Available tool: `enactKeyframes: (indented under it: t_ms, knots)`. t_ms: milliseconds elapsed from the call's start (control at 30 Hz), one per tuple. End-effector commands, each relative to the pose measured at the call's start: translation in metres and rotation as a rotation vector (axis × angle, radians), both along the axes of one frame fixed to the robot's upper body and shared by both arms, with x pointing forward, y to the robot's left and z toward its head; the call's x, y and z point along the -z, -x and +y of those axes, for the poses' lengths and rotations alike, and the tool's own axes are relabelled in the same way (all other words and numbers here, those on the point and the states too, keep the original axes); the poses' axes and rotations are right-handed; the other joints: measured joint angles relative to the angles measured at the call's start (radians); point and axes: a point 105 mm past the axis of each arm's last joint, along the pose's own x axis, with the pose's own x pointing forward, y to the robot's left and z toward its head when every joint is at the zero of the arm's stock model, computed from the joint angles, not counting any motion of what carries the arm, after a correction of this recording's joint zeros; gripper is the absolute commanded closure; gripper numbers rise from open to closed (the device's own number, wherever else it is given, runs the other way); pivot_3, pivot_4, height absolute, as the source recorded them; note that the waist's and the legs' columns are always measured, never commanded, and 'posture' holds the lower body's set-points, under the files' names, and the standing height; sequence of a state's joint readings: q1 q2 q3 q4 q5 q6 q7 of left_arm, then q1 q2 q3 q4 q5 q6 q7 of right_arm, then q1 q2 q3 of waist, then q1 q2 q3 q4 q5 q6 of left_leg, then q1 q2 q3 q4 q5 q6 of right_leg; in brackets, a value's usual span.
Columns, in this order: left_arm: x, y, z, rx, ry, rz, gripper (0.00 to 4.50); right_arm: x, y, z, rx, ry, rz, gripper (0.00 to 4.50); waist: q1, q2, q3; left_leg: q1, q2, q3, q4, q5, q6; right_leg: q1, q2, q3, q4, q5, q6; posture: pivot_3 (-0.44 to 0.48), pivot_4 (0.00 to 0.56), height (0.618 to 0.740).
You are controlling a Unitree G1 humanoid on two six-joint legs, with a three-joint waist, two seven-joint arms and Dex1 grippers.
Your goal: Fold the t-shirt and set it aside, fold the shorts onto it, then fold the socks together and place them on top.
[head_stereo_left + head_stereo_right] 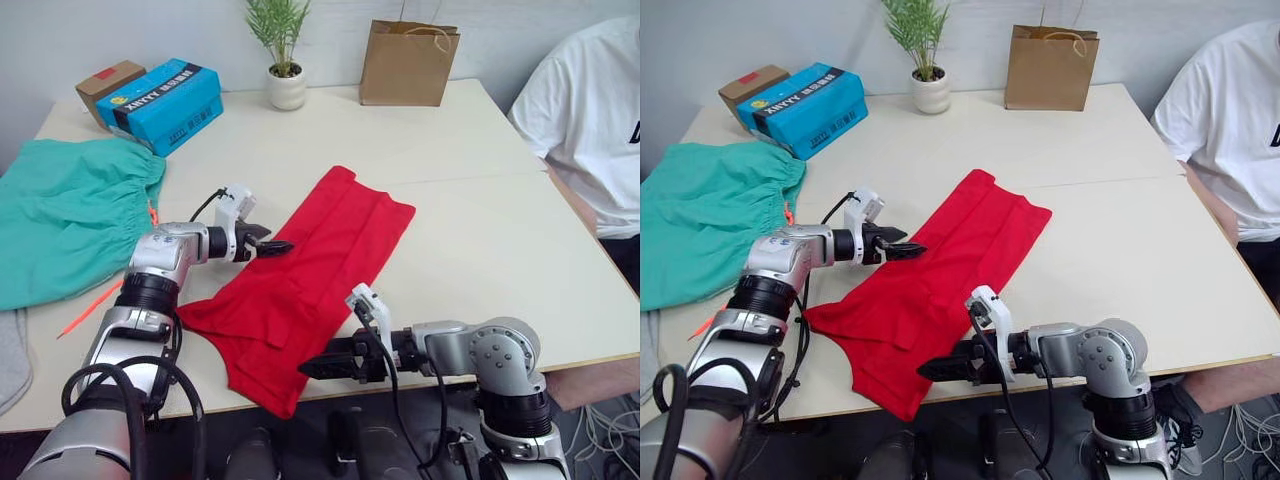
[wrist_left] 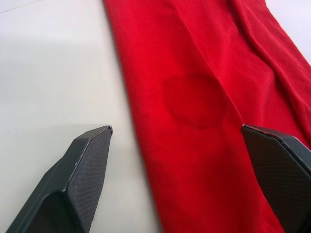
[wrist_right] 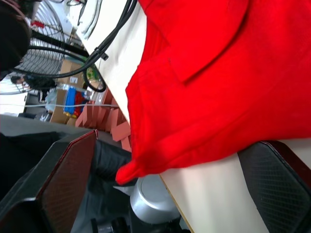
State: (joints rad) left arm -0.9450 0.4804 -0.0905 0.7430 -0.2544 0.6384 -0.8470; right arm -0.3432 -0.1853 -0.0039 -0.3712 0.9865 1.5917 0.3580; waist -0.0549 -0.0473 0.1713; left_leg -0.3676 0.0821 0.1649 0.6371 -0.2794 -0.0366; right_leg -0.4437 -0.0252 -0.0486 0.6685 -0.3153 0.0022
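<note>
T-shirt point(image 1: 300, 285): lay as a long folded strip, one corner overhanging the table point(image 1: 480, 230) edge. Left gripper point(image 1: 278, 246) spread astride its left edge; right gripper point(image 1: 312, 368) spread near the overhang, likely for the next fold

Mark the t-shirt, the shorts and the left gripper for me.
t-shirt point(image 1: 320, 260): left eye view, middle of the red cloth.
shorts point(image 1: 70, 215): left eye view, middle of the teal fabric.
left gripper point(image 1: 282, 246): left eye view, fingertips over the shirt's edge.

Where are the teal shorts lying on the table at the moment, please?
The shorts lie at the table's left edge, left of the red t-shirt, just in front of the blue box.
</note>
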Motion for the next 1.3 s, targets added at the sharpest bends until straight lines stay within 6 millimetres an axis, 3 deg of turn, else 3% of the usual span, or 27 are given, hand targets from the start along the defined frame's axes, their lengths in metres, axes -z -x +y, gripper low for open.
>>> enactKeyframes:
  t_ms: [33,133,367,533,700,967,1100,1300]
  knots:
    - [0.015,0.001,-0.003,0.010,-0.011,0.074,0.00,0.014,0.008,0.006,-0.009,0.029,0.067,0.95,0.002,0.000,0.000,0.000,0.000,0.000,0.000,0.000,0.000,0.000,0.000,0.000,0.001,0.000,0.000,0.000,0.150,0.740]
    - [0.019,0.000,-0.011,0.027,0.004,0.078,0.64,0.014,0.004,0.008,0.011,0.023,0.047,1.98,0.003,0.000,-0.001,0.000,-0.001,-0.001,0.000,0.001,-0.001,0.000,0.000,0.000,0.001,0.000,0.000,0.000,0.150,0.740]
    - [0.030,-0.001,-0.024,0.079,-0.034,0.044,2.82,0.008,-0.012,0.004,0.099,-0.023,-0.013,4.40,0.015,-0.003,-0.003,-0.001,-0.001,-0.002,0.000,0.001,-0.001,0.000,0.000,-0.001,-0.001,0.000,0.000,0.000,0.150,0.740]
    - [0.031,-0.006,-0.029,0.073,-0.069,-0.008,4.48,0.007,-0.018,-0.002,0.128,-0.040,-0.049,4.50,0.027,-0.003,-0.003,-0.002,-0.001,-0.002,0.002,0.000,0.001,0.001,-0.001,-0.001,-0.001,0.000,0.000,0.000,0.150,0.740]
    - [0.020,-0.015,-0.026,-0.011,0.018,-0.041,4.49,0.002,-0.023,-0.014,0.129,-0.034,-0.096,4.50,0.029,-0.003,-0.003,-0.004,-0.001,-0.003,0.007,-0.002,0.004,0.001,-0.001,-0.002,0.000,0.000,0.000,0.000,0.150,0.740]
    - [0.026,-0.017,-0.006,-0.145,0.002,-0.095,4.49,-0.005,-0.030,-0.055,0.113,0.027,-0.120,4.50,0.024,-0.003,-0.003,-0.004,-0.001,-0.003,0.009,-0.003,0.005,0.002,-0.001,-0.002,0.000,0.001,0.002,0.000,0.150,0.740]
    - [0.022,-0.014,0.000,-0.219,0.004,-0.159,4.49,-0.010,-0.031,-0.073,0.071,0.061,-0.131,4.50,0.018,-0.003,-0.003,-0.003,0.000,-0.003,0.008,-0.003,0.004,0.002,-0.001,-0.002,0.001,0.001,0.002,0.000,0.150,0.740]
    - [0.004,0.006,0.011,-0.358,0.110,-0.212,4.49,-0.013,-0.053,-0.097,0.106,0.110,-0.169,4.50,0.006,-0.001,-0.002,-0.003,0.001,-0.002,0.008,-0.003,0.003,0.001,0.000,-0.002,0.001,0.001,0.002,0.000,0.150,0.740]
